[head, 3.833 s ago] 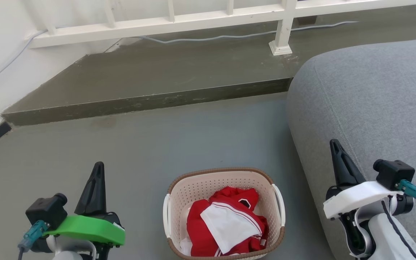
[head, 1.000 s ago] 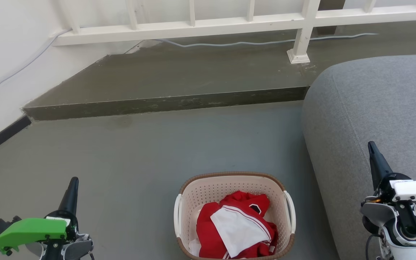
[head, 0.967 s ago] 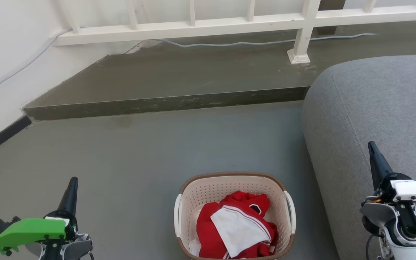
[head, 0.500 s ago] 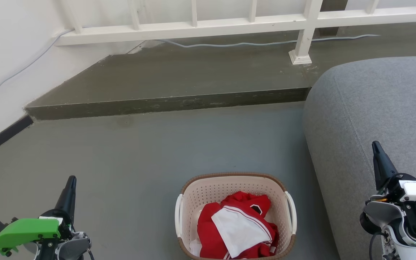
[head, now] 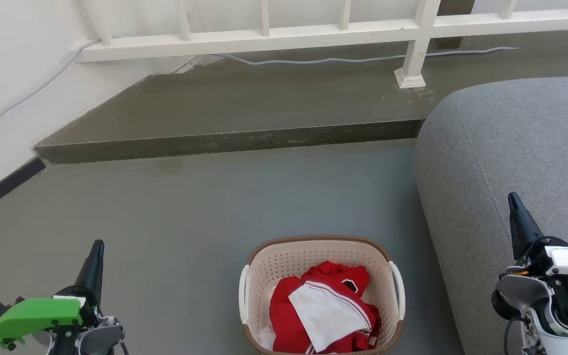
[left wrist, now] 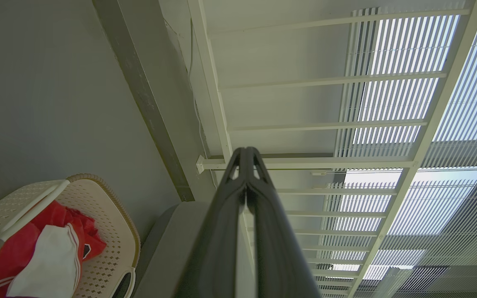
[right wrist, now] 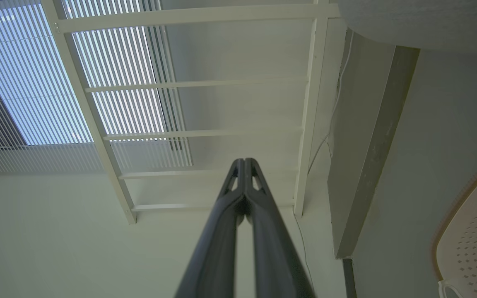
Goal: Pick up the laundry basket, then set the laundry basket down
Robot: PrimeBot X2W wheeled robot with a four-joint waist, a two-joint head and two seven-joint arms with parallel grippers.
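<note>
Down at the bottom middle of the head view, the laundry basket (head: 313, 238) stands upright on the grey floor (head: 205, 207). Its brown rim faces up and a white handle (head: 242, 295) shows on each side. Inside it lies a red garment (head: 286, 315) with a white piece of cloth (head: 326, 315) on top.

Just beside the basket, on the robot's right, rises the rounded side of a grey sofa (head: 511, 143). The left pincer (head: 97, 249) hangs well to the left of the basket, over bare floor and apart from the near handle. Its two dark fingers are pressed together into one narrow point, with nothing between them. The left wrist view confirms this: the fingertips meet, and the basket sits off at the lower left, untouched.

The right pincer (head: 513, 201) is well to the right of the basket and shows against the sofa's fabric. It too is drawn together, and in the right wrist view its tips meet on nothing. A corner of the basket sits at that view's lower right edge.

Beyond the basket, the floor runs to a low concrete step (head: 239, 142). A white railing (head: 313, 33) stands on the step, and a pale cable (head: 338, 60) trails along its foot.
</note>
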